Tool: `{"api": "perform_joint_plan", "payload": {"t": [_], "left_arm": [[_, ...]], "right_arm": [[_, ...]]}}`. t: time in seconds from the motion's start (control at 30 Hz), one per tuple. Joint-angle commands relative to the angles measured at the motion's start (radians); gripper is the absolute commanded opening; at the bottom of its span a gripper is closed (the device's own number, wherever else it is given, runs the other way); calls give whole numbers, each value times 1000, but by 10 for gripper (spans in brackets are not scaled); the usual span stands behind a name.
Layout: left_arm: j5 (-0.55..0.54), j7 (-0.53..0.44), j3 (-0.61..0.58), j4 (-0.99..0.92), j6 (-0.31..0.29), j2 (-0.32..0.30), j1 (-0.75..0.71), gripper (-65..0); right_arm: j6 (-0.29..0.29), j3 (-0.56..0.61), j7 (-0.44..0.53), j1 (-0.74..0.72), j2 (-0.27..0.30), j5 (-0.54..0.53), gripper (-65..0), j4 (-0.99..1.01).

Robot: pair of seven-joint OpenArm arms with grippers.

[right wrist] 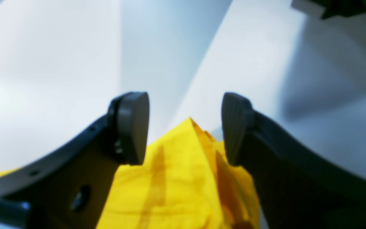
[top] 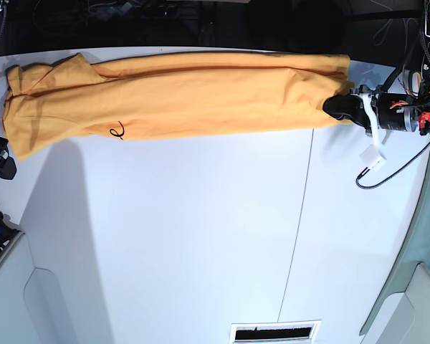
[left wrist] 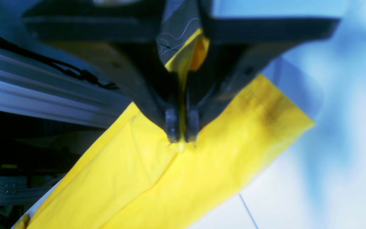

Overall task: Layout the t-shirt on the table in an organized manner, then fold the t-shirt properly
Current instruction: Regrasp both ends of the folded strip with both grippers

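Right gripper (right wrist: 185,127) at the far left gapes wide, gripping nothing, poised over the t-shirt (top: 179,97) stretched along the surface (top: 201,236) at its back edge; left gripper (left wrist: 182,133) at the right end pinches the fabric tight.

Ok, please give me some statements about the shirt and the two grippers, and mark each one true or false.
1. The left gripper is shut on the shirt. True.
2. The right gripper is shut on the shirt. False: its jaws stand apart, with cloth below and nothing pinched.
3. The shirt lies stretched along the far edge of the table. True.
4. The shirt is blue. False: it is orange-yellow.
5. The shirt's small black print shows in the base view. True.
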State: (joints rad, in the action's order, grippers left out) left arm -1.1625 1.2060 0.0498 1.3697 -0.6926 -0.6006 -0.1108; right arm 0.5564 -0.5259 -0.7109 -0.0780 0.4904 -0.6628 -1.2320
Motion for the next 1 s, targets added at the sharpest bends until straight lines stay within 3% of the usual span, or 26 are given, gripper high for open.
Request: {"api": "perform_joint_plan", "payload": {"t": [0.0,0.1,0.13,0.2,0.23,0.37,0.53,0.67,0.73,0.77,0.83,0.87,0.97], "left_arm": [[-22,-13,8,11,-6,-17,11,-616],[-17,-13,8,11,-6,-17,11,-616],[-7,-13,8,11,-6,-17,10,-616],[14,-13,8,11,-6,-17,10,-616],[21,-13,8,11,-6,-17,10,-616],[31,-12,8,11,-6,-18,10,-616],[29,-13,8,11,-6,-17,10,-599],[21,-14,8,11,-6,-17,10,-441],[16,-13,8,11,-6,-18,10,-392],[3,-12,8,11,-6,-18,11,-390],[-32,-12,9,11,-6,-25,12,-390],[-43,-12,9,11,-6,-31,14,-390],[-54,5,37,12,-6,-48,10,-390]], "right_arm": [[-9,23,32,-20,22,11,-296,5],[-21,105,66,-30,22,54,-313,60],[-23,122,68,-29,21,54,-371,67],[-22,140,59,-29,21,53,-580,68],[-22,140,49,-30,22,51,-650,67],[-18,106,-9,-29,22,29,-650,57],[17,-25,-144,12,21,-107,-650,11],[16,-104,-159,71,22,-116,-650,4],[16,-108,-156,104,22,-116,-650,4],[15,-108,-154,114,22,-116,-630,4],[15,-113,-154,120,22,-132,-470,4],[15,-122,-154,119,22,-139,-424,3],[16,-161,-154,117,22,-166,-410,-32]]}}
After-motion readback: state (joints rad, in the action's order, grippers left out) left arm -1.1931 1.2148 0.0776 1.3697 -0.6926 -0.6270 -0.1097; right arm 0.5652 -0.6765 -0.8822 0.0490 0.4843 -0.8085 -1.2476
